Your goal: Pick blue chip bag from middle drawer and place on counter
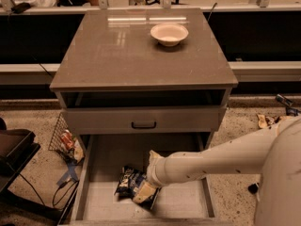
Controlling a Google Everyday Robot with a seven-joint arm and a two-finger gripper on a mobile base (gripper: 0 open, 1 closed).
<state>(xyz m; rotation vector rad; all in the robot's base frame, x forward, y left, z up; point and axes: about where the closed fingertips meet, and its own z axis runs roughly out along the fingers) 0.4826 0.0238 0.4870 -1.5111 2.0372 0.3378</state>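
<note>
The blue chip bag (128, 181) lies crumpled on the pale floor of the open middle drawer (183, 206), left of centre. My white arm reaches in from the right, and the gripper (146, 191) is open just above the bag's right end. The arm's wrist hides much of the gripper. The grey-brown counter (117, 55) above holds only a white bowl (169, 34) toward the back, just right of centre.
A grey drawer front with a black handle (143, 125) sits above the open drawer. A wire basket with a red-orange wrapper (66, 140) stands on the floor at left, next to a black chair (14, 149). Litter (265, 120) lies on the floor at right.
</note>
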